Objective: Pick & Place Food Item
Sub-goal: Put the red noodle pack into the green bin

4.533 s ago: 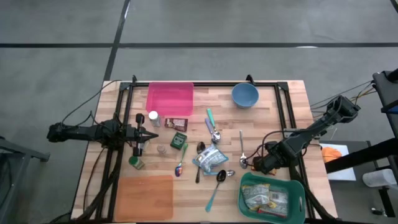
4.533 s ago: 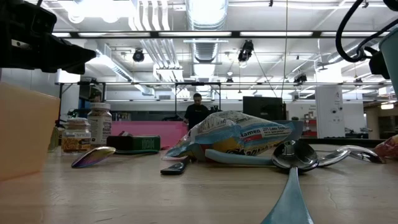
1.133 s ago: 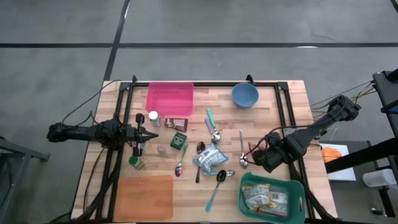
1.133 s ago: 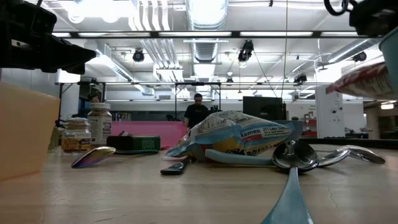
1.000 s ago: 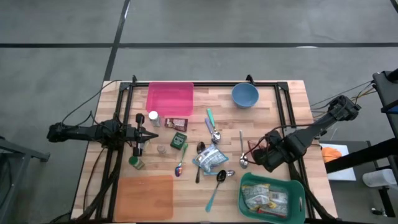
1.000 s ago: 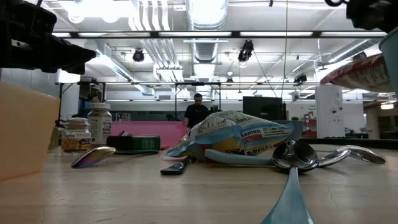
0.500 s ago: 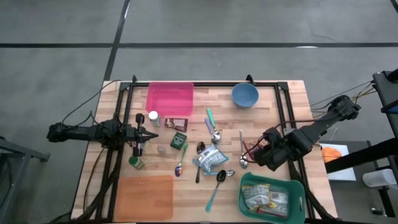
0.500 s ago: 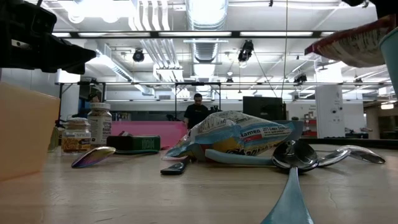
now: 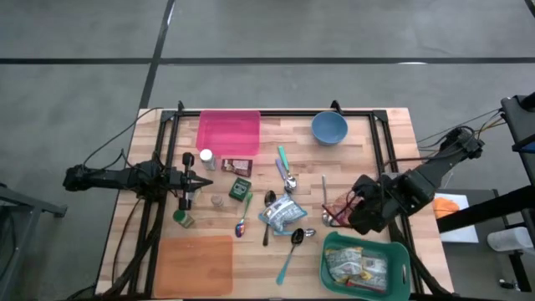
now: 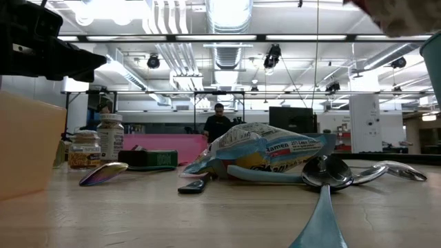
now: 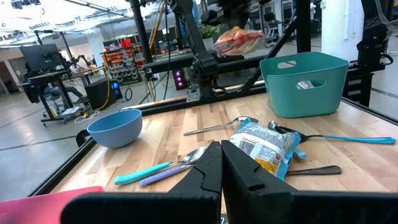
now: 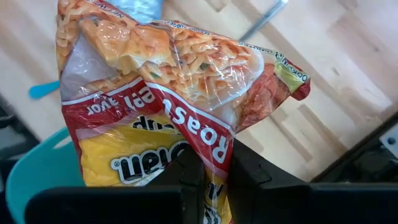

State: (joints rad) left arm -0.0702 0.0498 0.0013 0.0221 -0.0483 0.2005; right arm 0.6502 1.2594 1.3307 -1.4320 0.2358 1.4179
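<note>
Wooden slatted table (image 9: 393, 134) seen from above, two dark arms at either side. Right gripper (image 12: 211, 171) pinching the lower edge of a red and yellow ramen packet (image 12: 168, 106), fingers pressed tight on the crinkled plastic film. Packet now lifted clear of the table, higher than half a second back, when its edge hung at the top corner of the low view; now only a blurred sliver there. Also rolled since a second ago. In the high view, packet (image 9: 338, 209) held in the air beside the right wrist, just above and to the side of the teal basket (image 9: 399, 251). Likely meaning: pick done, carry towards the basket under way, release not yet made. Basket of smooth moulded plastic with handle slots, other glossy packets already inside. Left gripper (image 11: 221, 165) pressed together, empty, level and waiting at the table's left side. Still on the wood: a blue and white noodle packet (image 9: 284, 215), puffy and shiny; several metal spoons (image 9: 325, 201), some with coloured handles; a round blue bowl (image 9: 329, 128); a flat pink tray (image 9: 228, 132); an orange board (image 9: 194, 265); small jars and boxes.
</note>
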